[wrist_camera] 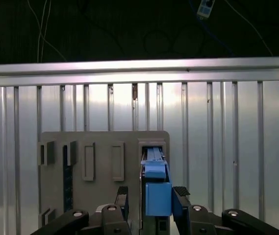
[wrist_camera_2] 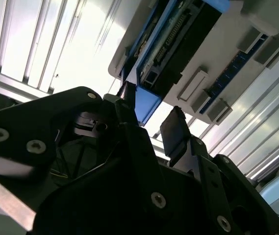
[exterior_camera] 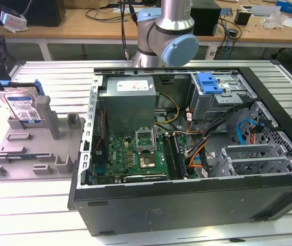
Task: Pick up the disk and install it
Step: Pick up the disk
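Holding gripper open astride disk top edge in first wrist view. Flanking blue carrier with fingers, bright gap showing on one side, not clamping. Standing on edge in slot of grey fixture, at exterior view's left. Resting on slatted metal table, beside open computer case toward exterior view's right.

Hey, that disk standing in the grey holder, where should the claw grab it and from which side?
Grip the disk by its top edge, pinching across its thin dimension on the two broad faces. Come straight down from above: it stands on edge in a slot of the grey holder, which hems in its lower part. The open claw straddles the blue carrier there.
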Tool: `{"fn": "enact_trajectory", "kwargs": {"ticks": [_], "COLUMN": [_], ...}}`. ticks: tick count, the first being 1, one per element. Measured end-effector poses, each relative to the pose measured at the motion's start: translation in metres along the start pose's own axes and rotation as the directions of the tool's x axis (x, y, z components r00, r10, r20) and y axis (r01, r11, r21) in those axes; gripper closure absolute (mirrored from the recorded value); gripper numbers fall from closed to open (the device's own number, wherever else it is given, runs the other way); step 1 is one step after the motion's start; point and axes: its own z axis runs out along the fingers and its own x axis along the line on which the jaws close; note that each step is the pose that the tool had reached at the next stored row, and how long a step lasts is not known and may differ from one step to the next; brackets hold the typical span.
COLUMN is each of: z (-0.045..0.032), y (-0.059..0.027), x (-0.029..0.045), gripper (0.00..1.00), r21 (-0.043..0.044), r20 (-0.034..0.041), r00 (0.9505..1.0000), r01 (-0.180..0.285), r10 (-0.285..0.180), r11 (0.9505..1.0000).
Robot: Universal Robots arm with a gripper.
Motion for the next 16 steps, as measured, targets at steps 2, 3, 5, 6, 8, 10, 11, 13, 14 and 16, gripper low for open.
{"fn": "enact_trajectory", "kwargs": {"ticks": [2, 3, 5, 6, 8, 10, 11, 13, 14, 16], "z": [0.0009, 0.0012, 0.0016, 0.0018, 0.0023, 0.0030, 0.0032, 0.0034, 0.0036, 0.0039], "y": [-0.0001, -0.0001, -0.0001, -0.0001, -0.0001, -0.0001, -0.0002, -0.0003, -0.0004, -0.0008], "x": [0.0000, 0.0000, 0.0000, 0.0000, 0.0000, -0.0001, -0.0001, -0.0001, -0.0001, -0.0001], "gripper": [0.52, 0.52, 0.52, 0.52, 0.52, 0.52, 0.52, 0.52, 0.52, 0.52], "r21": [0.0000, -0.0001, -0.0002, -0.0001, 0.0000, 0.0000, 0.0000, -0.0001, 0.0000, 0.0003], "r20": [0.0001, 0.0000, -0.0001, 0.0000, 0.0001, 0.0003, 0.0004, 0.0007, 0.0010, 0.0016], "r00": [1.0000, 1.0000, 1.0000, 1.0000, 1.0000, 1.0000, 1.0000, 1.0000, 1.0000, 1.0000], "r01": [0.000, 0.000, 0.000, 0.000, 0.000, 0.000, 0.000, 0.000, 0.000, 0.000], "r10": [0.000, 0.000, 0.000, 0.000, 0.000, 0.000, 0.000, 0.000, 0.000, 0.000], "r11": [1.0000, 1.0000, 1.0000, 1.0000, 1.0000, 1.0000, 1.0000, 1.0000, 1.0000, 1.0000]}}
